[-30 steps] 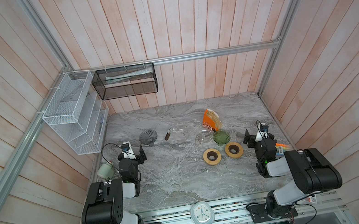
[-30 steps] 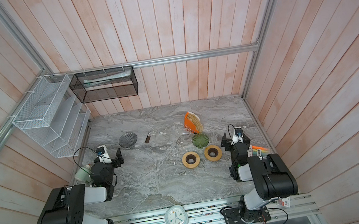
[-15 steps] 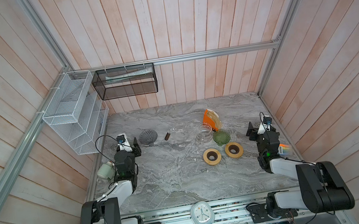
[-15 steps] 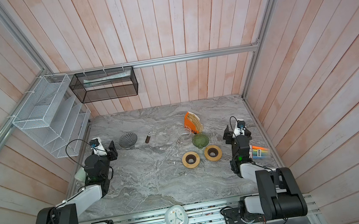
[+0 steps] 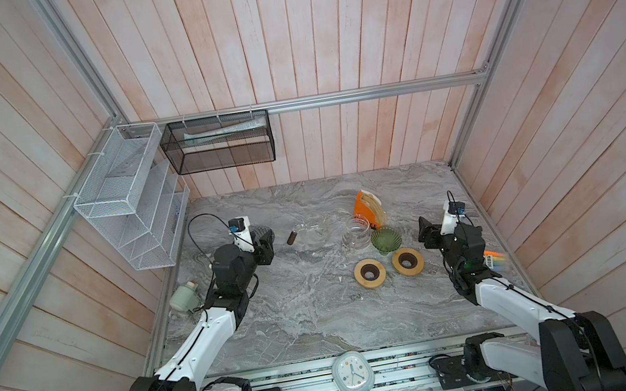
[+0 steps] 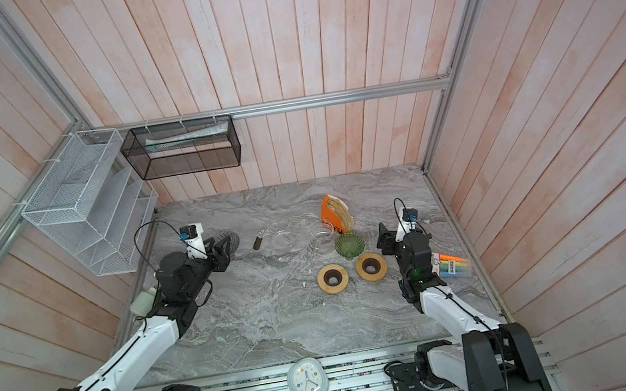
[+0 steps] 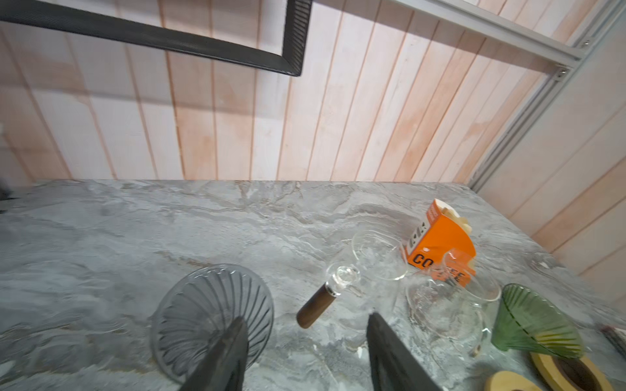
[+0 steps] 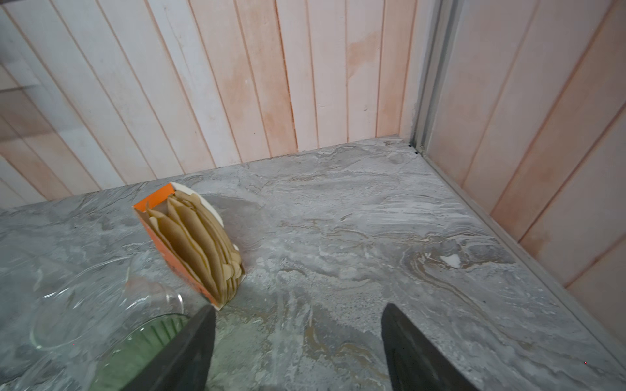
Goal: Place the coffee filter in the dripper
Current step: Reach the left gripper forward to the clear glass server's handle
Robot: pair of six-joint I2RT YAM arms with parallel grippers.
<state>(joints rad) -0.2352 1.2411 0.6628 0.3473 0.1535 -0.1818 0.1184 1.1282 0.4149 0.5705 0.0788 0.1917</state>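
An orange box (image 5: 362, 206) holds several tan coffee filters (image 8: 200, 243), standing upright at the back right of the marble table. A green ribbed dripper (image 5: 386, 239) sits just in front of it, beside clear glassware (image 5: 356, 232). Another dripper, grey and ribbed (image 7: 210, 315), lies at the back left. My left gripper (image 7: 306, 318) hovers open beside the grey dripper, holding nothing. My right gripper (image 8: 298, 306) is open and empty. It hangs to the right of the green dripper (image 8: 149, 338) and short of the filter box.
A glass piece with a brown handle (image 7: 315, 306) lies beyond the left fingertips. Two wooden rings (image 5: 369, 274) (image 5: 408, 262) sit in front of the green dripper. A marker pack (image 5: 495, 259) lies at the right edge, a small bottle (image 5: 184, 300) at the left edge.
Both arms have unfolded from low by the front rail and reached toward the back of the table. Both pairs of jaws have narrowed a little but stay apart.
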